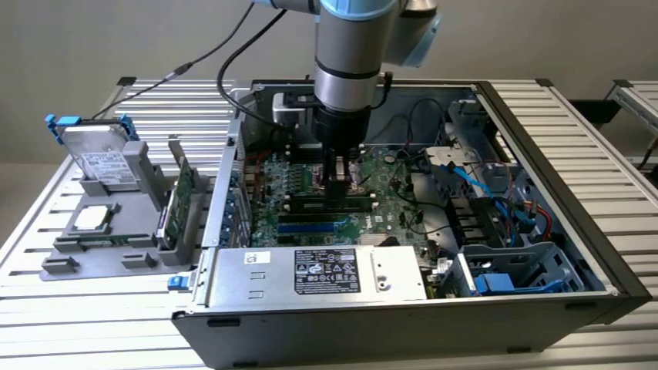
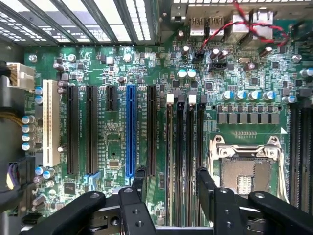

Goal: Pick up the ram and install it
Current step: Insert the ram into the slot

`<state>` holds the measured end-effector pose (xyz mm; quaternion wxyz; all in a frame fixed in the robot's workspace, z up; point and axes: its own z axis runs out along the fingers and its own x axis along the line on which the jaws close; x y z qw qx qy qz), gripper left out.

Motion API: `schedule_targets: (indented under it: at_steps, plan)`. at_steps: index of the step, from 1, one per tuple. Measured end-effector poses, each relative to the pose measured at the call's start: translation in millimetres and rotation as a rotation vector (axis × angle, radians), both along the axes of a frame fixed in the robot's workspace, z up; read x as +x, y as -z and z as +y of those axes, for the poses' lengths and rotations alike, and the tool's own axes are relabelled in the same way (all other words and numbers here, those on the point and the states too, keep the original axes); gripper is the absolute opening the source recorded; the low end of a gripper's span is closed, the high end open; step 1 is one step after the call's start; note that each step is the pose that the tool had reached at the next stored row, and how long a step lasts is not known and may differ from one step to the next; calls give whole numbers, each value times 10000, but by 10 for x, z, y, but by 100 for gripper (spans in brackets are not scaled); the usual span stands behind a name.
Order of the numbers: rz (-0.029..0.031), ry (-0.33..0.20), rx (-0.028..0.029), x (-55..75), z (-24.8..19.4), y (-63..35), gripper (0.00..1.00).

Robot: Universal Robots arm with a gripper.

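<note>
My gripper (image 1: 337, 185) reaches down into the open computer case (image 1: 575, 231), just over the memory slots of the green motherboard (image 2: 117, 73). In the wrist view my gripper (image 2: 171, 172) is open, its black fingers (image 2: 139, 178) standing either side of the row of long slots. What looks like the ram (image 2: 169, 147) stands edge-on as a thin strip in the slot with a white latch, between the fingers and touching neither. In the exterior view the slots (image 1: 327, 205) lie right under the fingertips, and I cannot make out the ram there.
A grey tray (image 1: 62, 266) at the exterior view's left holds a silver hard drive (image 1: 103, 158), a green expansion card (image 1: 185, 196) and a chip (image 1: 91, 218). Inside the case are the power supply (image 1: 319, 274), blue drive cage (image 1: 504, 277), loose cables (image 1: 463, 173), the CPU socket (image 2: 247, 169) and card slots (image 2: 130, 129).
</note>
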<state>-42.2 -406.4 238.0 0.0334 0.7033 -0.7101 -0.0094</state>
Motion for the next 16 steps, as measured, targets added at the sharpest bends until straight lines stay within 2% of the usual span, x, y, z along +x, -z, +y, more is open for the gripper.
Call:
schedule_targets:
  at_steps: [5, 10, 12, 13, 15, 16]
  plan:
    - [0, 1, 1, 0, 5, -198, 54]
    - [0, 1, 1, 0, 5, -201, 54]
    - [1, 0, -1, 0, 5, -202, 45]
    - [-1, 1, 2, 0, 5, -201, 45]
    - [0, 1, 2, 0, 5, -201, 33]
    - [0, 1, 1, 0, 5, -202, 33]
